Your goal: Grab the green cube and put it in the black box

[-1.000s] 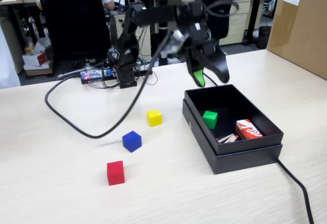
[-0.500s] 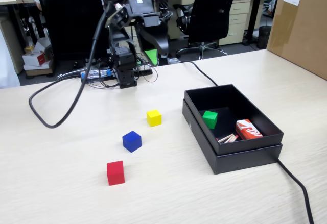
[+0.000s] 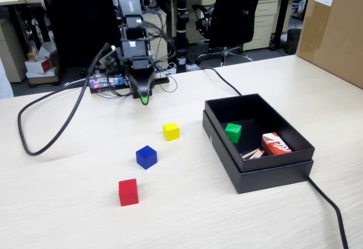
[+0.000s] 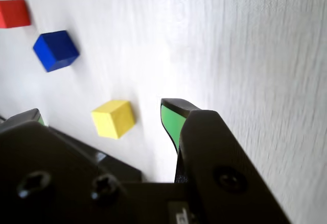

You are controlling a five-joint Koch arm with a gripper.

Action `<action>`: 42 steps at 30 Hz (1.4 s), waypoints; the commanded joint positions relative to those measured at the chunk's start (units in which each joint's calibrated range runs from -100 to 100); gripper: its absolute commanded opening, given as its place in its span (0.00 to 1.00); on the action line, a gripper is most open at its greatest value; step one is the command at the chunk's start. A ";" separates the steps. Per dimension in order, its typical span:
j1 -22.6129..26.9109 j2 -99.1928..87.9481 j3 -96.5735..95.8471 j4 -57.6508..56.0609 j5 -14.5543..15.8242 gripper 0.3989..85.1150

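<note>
Inside the black box (image 3: pixel 258 161), near its left wall in the fixed view, the green cube (image 3: pixel 233 132) already rests, so you need only keep the gripper (image 3: pixel 144 98) clear at the desk's (image 3: pixel 68 203) far edge. Its green-padded tips seem parted and empty in the wrist view. Matte plastic cubes and thin box walls: avoid nudging them.

Behind the pale wood-grain table (image 3: pixel 68 215) stand black office chairs (image 3: pixel 235 11), desks and a drawer unit (image 3: pixel 265 25)
</note>
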State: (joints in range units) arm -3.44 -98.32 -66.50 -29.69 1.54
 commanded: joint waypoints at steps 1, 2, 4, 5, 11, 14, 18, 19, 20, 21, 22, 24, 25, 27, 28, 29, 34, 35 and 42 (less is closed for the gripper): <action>-0.63 -1.22 -1.68 10.99 -0.05 0.55; -0.59 -1.11 -3.85 12.63 -0.05 0.55; -0.49 -1.11 -6.30 13.67 -0.05 0.55; -0.49 -0.99 -7.48 14.19 -0.10 0.56; -0.44 -0.88 -16.46 18.77 -0.63 0.57; -0.34 -0.76 -19.45 19.72 -0.93 0.57; -0.24 -0.76 -23.62 21.36 -0.93 0.57; -0.29 -0.76 -25.43 22.05 -0.93 0.57; -0.24 -0.76 -26.07 22.05 -0.93 0.57; -0.20 -0.76 -26.43 22.05 -0.93 0.57; -0.20 -0.76 -26.79 22.05 -0.93 0.57; -0.24 -0.76 -26.79 22.05 -0.88 0.57; -0.24 -0.76 -26.79 22.05 -0.88 0.57; -0.34 -0.76 -26.88 22.05 -0.83 0.57; -0.29 -0.76 -26.97 22.05 -0.83 0.57; -0.20 -0.76 -26.97 22.05 -0.83 0.57; -0.20 -0.88 -27.06 22.05 -0.73 0.57; -0.20 -0.88 -27.06 22.05 -0.73 0.57; -0.15 -0.88 -27.06 22.05 -0.73 0.57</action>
State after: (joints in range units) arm -3.64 -99.48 -91.24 -6.70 0.71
